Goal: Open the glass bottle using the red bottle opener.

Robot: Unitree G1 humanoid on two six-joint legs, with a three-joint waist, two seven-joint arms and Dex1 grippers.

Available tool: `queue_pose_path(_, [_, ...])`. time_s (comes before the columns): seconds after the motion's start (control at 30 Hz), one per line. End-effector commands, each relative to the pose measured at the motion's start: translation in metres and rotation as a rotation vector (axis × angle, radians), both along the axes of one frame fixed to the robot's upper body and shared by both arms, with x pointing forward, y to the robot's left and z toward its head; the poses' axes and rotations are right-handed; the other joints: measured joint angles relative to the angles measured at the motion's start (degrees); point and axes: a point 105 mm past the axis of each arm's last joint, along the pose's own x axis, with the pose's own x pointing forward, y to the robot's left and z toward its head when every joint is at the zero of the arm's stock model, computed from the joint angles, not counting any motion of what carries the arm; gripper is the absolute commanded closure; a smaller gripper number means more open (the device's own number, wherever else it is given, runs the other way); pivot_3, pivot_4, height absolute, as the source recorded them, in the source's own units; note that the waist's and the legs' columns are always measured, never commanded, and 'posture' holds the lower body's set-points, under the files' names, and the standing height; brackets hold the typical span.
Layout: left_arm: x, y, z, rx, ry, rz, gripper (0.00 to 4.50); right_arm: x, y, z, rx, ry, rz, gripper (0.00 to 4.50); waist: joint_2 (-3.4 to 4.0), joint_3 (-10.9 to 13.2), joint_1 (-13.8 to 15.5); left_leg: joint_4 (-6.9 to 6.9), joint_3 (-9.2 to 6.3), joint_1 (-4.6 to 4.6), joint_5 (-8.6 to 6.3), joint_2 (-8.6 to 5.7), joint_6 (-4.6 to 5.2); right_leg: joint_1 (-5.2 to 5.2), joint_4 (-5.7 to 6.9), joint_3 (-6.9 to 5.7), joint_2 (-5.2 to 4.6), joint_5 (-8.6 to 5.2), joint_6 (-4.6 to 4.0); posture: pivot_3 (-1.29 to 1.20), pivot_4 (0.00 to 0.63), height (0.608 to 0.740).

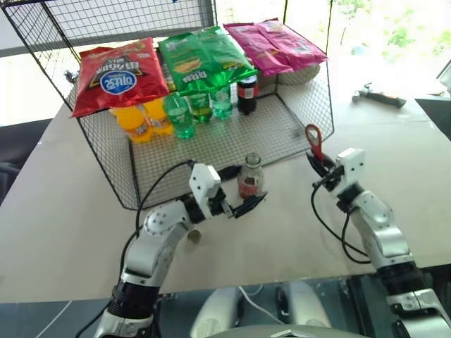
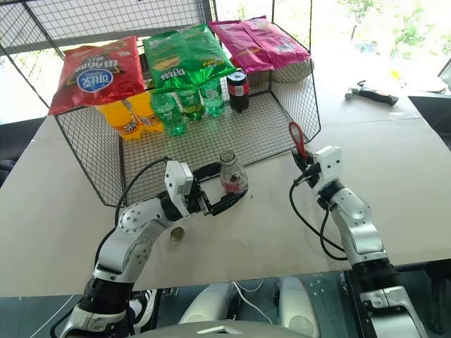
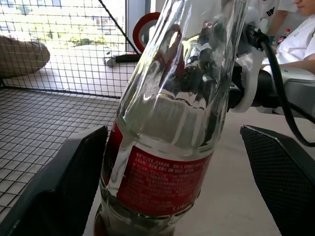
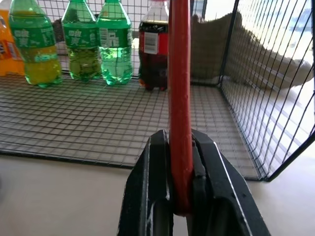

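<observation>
Glass bottle (image 1: 251, 176) is seen upright on the table (image 1: 63, 211), just in front of the wire basket (image 1: 211, 141), between the spread fingers of the left gripper (image 1: 245, 204). Jaws are released wide, with gaps on both sides in the left wrist view, so the bottle is not gripped. Its mouth looks uncapped, and a small round cap-like piece (image 2: 177, 233) is seen on the table below the left arm, though this is too small to confirm. Red bottle opener (image 1: 314, 143) is clenched by its handle in the right gripper (image 1: 323, 167), ring head up, well to the right of the bottle and apart from it. Opening step is judged likely done, with neither hand gripping the bottle. If not, the bottle must be re-gripped and the ring head brought over the mouth.
</observation>
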Motion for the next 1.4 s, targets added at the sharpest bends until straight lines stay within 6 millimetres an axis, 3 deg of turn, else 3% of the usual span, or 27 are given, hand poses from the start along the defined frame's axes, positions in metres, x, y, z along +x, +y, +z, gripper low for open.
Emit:
queue_pose_path(0.03, [0.000, 0.007, 0.009, -0.011, -0.047, 0.054, 0.06, -0.011, 0.003, 0.012, 0.061, 0.078, 0.057, 4.50, 0.01, 0.0, 0.0, 0.00, 0.00, 0.00, 0.00, 0.00, 0.00, 0.00, 0.00, 0.00, -0.01, 0.00, 0.00, 0.00, 0.150, 0.735])
queue_pose_path(0.27, [0.013, 0.012, 0.010, -0.006, -0.095, 0.148, 0.06, -0.013, 0.020, 0.020, 0.073, 0.121, 0.120, 4.50, 0.01, 0.0, 0.0, 0.07, 0.01, -0.01, 0.00, -0.01, -0.01, 0.03, 0.00, -0.08, -0.02, 0.00, 0.02, 0.00, 0.150, 0.735])
queue_pose_path(0.53, [0.019, 0.031, 0.013, 0.026, -0.146, 0.247, 0.06, -0.031, 0.018, 0.000, 0.099, 0.360, 0.205, 4.50, 0.01, 0.0, 0.1, 0.12, -0.03, -0.03, 0.00, -0.02, 0.00, 0.06, -0.01, -0.13, -0.05, 0.01, 0.02, 0.00, 0.150, 0.735])
queue_pose_path(0.73, [0.015, 0.034, 0.011, 0.033, -0.144, 0.259, 0.06, -0.046, 0.010, -0.018, 0.068, 0.520, 0.236, 4.50, 0.01, 0.0, 0.1, 0.14, -0.04, -0.03, -0.02, -0.02, 0.02, 0.08, -0.01, -0.15, -0.08, 0.01, 0.02, 0.00, 0.150, 0.735])
queue_pose_path(0.93, [0.006, 0.029, 0.005, 0.025, -0.112, 0.217, 0.06, -0.043, 0.007, -0.016, 0.064, 0.508, 0.217, 4.50, 0.00, 0.0, 0.1, 0.15, -0.04, -0.03, -0.02, -0.02, 0.02, 0.08, -0.01, -0.16, -0.08, 0.01, 0.03, 0.00, 0.150, 0.735])
queue_pose_path(1.4, [0.007, 0.035, 0.007, 0.049, -0.131, 0.243, 0.06, -0.041, 0.007, -0.019, 0.060, 0.514, 0.215, 4.50, 0.00, 0.0, 0.1, 0.21, -0.03, -0.04, -0.02, -0.02, 0.02, 0.11, -0.01, -0.19, -0.08, 0.01, 0.04, 0.00, 0.150, 0.735])
